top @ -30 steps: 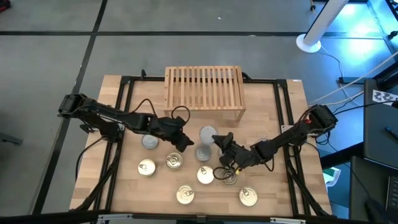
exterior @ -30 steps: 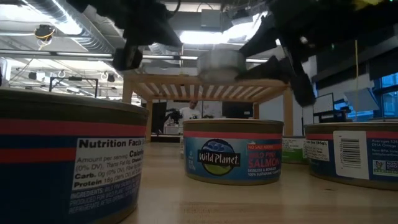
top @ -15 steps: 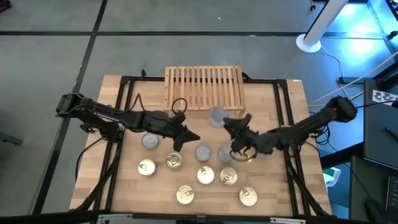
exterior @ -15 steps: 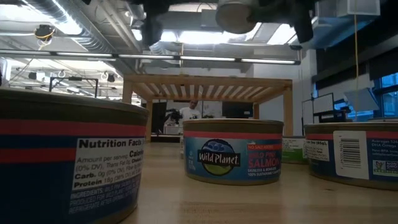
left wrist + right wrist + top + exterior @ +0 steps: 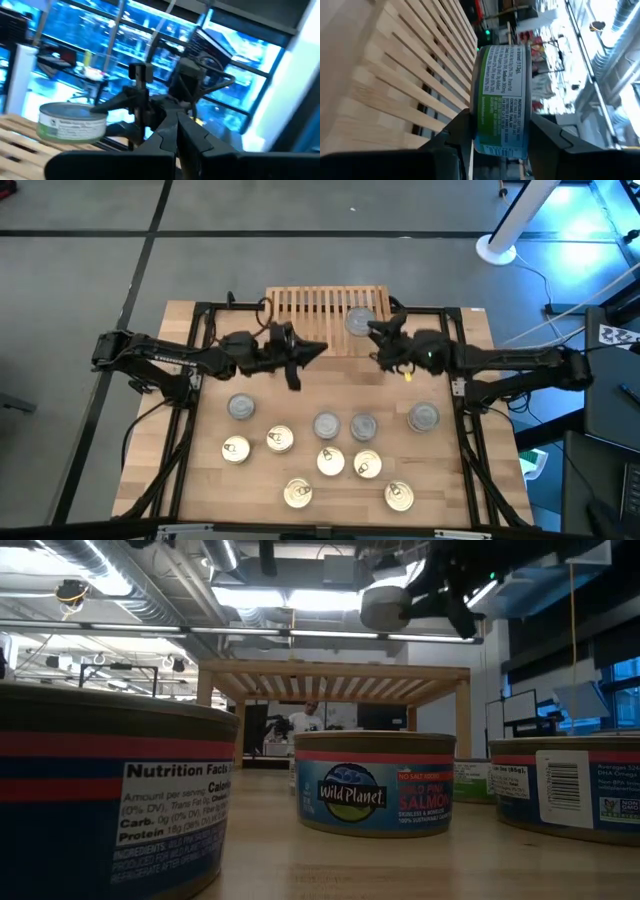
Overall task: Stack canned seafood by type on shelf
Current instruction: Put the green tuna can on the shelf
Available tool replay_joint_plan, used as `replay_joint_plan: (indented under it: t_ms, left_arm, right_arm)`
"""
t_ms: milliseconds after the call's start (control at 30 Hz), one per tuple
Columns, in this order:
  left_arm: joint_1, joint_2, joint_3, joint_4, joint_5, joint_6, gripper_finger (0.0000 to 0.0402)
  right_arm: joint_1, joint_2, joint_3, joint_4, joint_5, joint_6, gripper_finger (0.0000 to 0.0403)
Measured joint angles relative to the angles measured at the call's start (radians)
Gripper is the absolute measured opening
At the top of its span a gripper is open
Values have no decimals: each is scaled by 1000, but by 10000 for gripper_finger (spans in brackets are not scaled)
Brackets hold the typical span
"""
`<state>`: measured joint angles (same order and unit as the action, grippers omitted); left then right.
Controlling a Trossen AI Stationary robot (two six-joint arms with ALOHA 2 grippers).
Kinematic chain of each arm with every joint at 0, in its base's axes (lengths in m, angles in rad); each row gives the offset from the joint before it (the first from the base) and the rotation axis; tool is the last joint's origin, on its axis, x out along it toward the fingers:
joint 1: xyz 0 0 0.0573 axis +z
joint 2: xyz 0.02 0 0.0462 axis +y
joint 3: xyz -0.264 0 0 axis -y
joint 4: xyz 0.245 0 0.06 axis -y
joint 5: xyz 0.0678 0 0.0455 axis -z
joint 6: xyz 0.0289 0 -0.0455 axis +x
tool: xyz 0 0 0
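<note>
A large tin (image 5: 110,790) fills the near left, its nutrition panel facing the camera. A "Wild Planet" salmon tin (image 5: 375,783) stands mid-surface (image 5: 400,865), and another tin (image 5: 565,785) with a barcode sits at the right edge. Behind them stands the shelf (image 5: 335,675) on its plain legs. Above its right part, a dark claw (image 5: 425,595) holds a grey tin (image 5: 385,608) in the air, clear of the slats.

The shelf (image 5: 328,320) stands at the tabletop's (image 5: 180,480) far edge. Ten tins (image 5: 328,425) lie before it; one tin (image 5: 359,321) hangs above its right part.
</note>
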<state>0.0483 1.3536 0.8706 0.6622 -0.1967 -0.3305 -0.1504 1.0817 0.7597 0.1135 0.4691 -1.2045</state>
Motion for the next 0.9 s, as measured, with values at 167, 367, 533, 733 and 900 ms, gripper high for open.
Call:
replay_joint_plan:
  t_ms: [167,367,533,733,900]
  left_arm:
    - [81,71,73,-35,1,61,1]
    - [166,189,192,-89,1,91,1]
    - [203,310,318,-83,13,145,1]
    - [230,469,489,-107,14,209,1]
    - [258,554,579,-139,15,235,1]
  right_arm:
    - [-164,0,0,-6,-190,24,138]
    - [-331,1,0,-10,-361,51,138]
    - [-450,3,0,-11,-537,74,138]
    - [-540,41,0,-10,-679,74,138]
    - [-551,95,0,-15,-689,73,138]
